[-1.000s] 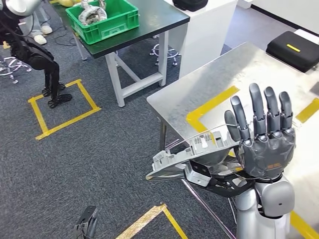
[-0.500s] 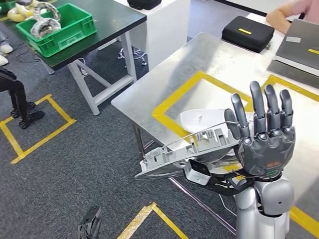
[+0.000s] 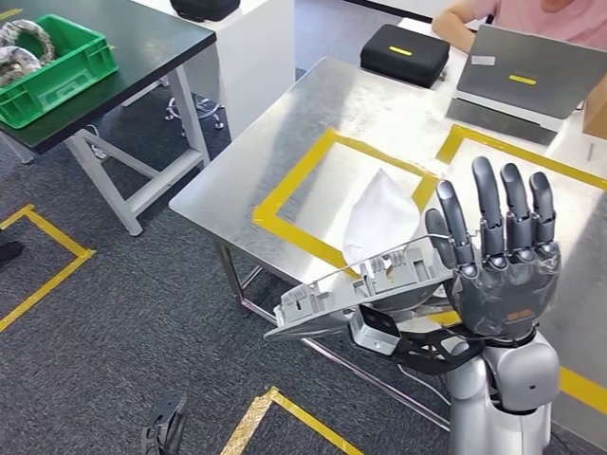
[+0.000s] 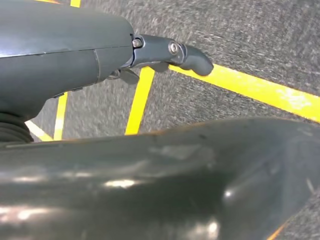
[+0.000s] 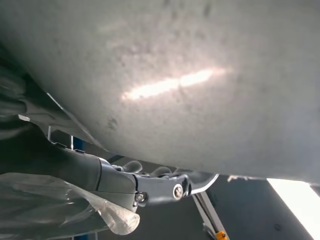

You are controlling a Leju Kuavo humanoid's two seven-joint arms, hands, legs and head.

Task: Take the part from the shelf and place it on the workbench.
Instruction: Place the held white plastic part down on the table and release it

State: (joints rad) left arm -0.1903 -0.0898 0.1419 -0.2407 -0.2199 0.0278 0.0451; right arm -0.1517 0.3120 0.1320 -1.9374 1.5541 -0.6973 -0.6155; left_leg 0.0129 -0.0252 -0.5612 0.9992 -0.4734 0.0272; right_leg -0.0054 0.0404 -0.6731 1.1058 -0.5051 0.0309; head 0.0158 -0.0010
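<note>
In the head view my right hand [image 3: 501, 270] is raised at the lower right with its fingers [image 3: 488, 204] pointing up. It holds the part [image 3: 358, 289], a long grey plastic moulding in clear film that sticks out to the left, level with the near edge of the workbench [image 3: 236, 180]. That bench is a metal table marked with yellow tape rectangles. The right wrist view looks along the part's pale underside [image 5: 188, 75], with a dark finger [image 5: 158, 187] and film [image 5: 56, 205] beneath it. My left hand [image 3: 164, 427] hangs low over the carpet, holding nothing, with one finger [image 4: 181, 52] stretched out.
A white object [image 3: 379, 213] lies inside the yellow rectangle on the bench. A person [image 3: 515, 11] sits at the far side behind a grey laptop [image 3: 529, 76], next to a black case [image 3: 401, 52]. A black table [image 3: 143, 38] at the left carries a green crate [image 3: 50, 66].
The camera has swung, so the whole scene has slid left and the workbench now lies ahead. My right hand keeps the same hold on the part.
</note>
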